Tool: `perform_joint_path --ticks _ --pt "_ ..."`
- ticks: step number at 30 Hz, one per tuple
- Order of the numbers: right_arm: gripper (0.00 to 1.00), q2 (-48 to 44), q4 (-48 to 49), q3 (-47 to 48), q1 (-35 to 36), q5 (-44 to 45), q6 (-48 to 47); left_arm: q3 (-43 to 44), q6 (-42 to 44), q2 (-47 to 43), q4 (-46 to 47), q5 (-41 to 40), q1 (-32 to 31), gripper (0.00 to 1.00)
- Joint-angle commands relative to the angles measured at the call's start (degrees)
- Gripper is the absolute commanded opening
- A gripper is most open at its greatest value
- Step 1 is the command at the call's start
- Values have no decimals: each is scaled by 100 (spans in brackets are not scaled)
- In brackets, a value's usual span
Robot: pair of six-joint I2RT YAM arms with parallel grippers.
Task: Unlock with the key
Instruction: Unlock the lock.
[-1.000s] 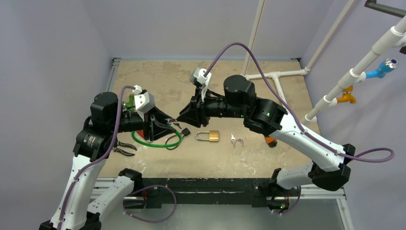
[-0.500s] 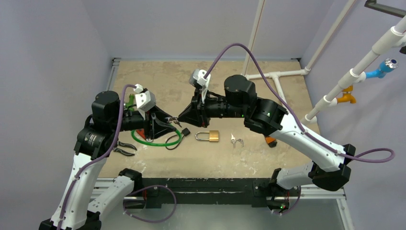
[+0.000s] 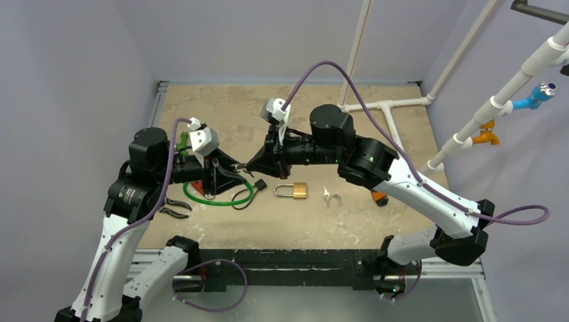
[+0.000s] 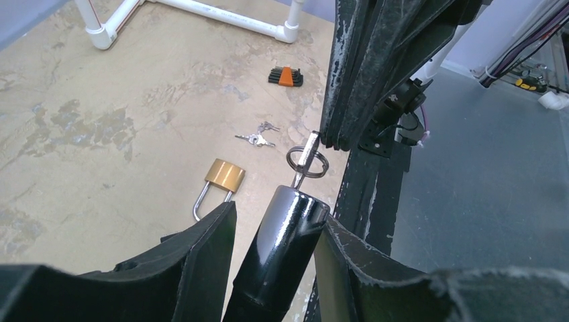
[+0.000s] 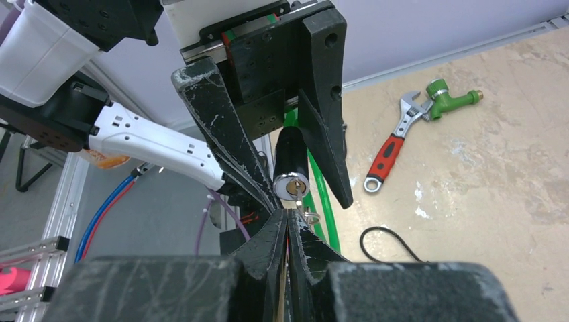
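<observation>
A black cylinder lock (image 4: 285, 228) on a green cable (image 3: 221, 199) is held above the table, with my left gripper (image 4: 275, 215) shut around its barrel. The silver key (image 4: 310, 149) sits in the keyhole on the lock's end face (image 5: 291, 186), and a key ring (image 4: 307, 163) hangs from it. My right gripper (image 5: 287, 213) faces the lock head-on, its jaws pressed together on the key's head. From above, the left gripper (image 3: 231, 172) and right gripper (image 3: 249, 166) meet tip to tip left of centre.
A brass padlock (image 3: 294, 190) lies on the table below the grippers, with a loose bunch of keys (image 3: 331, 196) and an orange hex key set (image 3: 379, 198) to its right. Black pliers (image 3: 173, 208) lie near the left arm. A red-handled wrench (image 5: 392, 144) and a green fitting (image 5: 448, 94) lie behind.
My right gripper has closed its jaws onto the key and shifted slightly left toward the lock. The left gripper has kept its hold and place.
</observation>
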Motion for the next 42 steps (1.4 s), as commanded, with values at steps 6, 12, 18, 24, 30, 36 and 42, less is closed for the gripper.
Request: perform_joint_path --ticks 6,12,18,24,30,36,42 --pt "1 188 349 177 185 -31 -63 285 79 -46 352 248 16 0" --pt "0 119 324 121 196 123 -79 328 37 -74 394 271 16 0" --pt "23 84 127 255 196 133 -115 294 68 -93 376 249 16 0" --pt "26 -270 84 282 194 274 -210 278 79 -105 372 227 16 0" --pt "20 -226 -27 351 192 270 -198 282 56 -117 372 227 21 0" --pt "14 -87 -9 413 198 280 -201 300 34 -140 349 218 19 0" --pt "10 -11 -45 453 200 251 -218 292 26 -145 363 223 16 0"
